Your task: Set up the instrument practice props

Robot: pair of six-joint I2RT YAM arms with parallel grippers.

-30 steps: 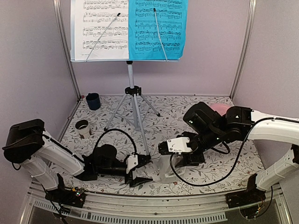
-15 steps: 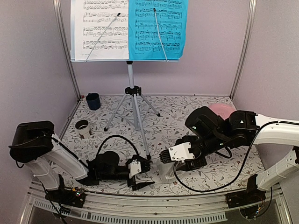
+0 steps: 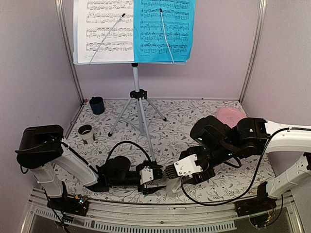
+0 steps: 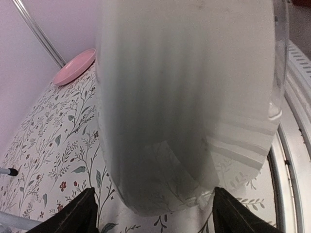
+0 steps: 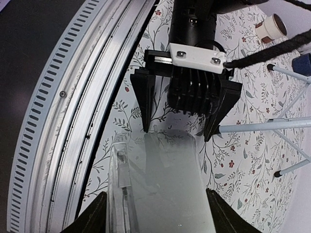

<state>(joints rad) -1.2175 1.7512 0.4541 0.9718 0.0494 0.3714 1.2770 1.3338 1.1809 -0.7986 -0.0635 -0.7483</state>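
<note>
The silver music stand (image 3: 137, 92) stands at the back with the white music sheet (image 3: 104, 29) and the blue music sheet (image 3: 164, 29) side by side on its tray. The white metronome (image 3: 171, 188) is low at the table's front edge, between both grippers. My right gripper (image 3: 170, 175) holds its wide end between spread fingers; in the right wrist view the metronome (image 5: 170, 184) fills my right gripper (image 5: 155, 213). My left gripper (image 3: 156, 175) is open and faces it, fingertips flanking the metronome's narrow end (image 4: 184, 97); the left gripper (image 4: 155, 213) shows at that view's top.
A pink plate (image 3: 228, 115) lies at the back right behind the right arm. A dark blue cup (image 3: 96, 104) and a small white cup (image 3: 86, 132) stand at the left. The tripod legs (image 5: 272, 125) spread just beyond the grippers. The metal front rail (image 5: 73, 97) is close by.
Both grippers have come closer together. The right one has brought the metronome forward, and the left one now meets its end.
</note>
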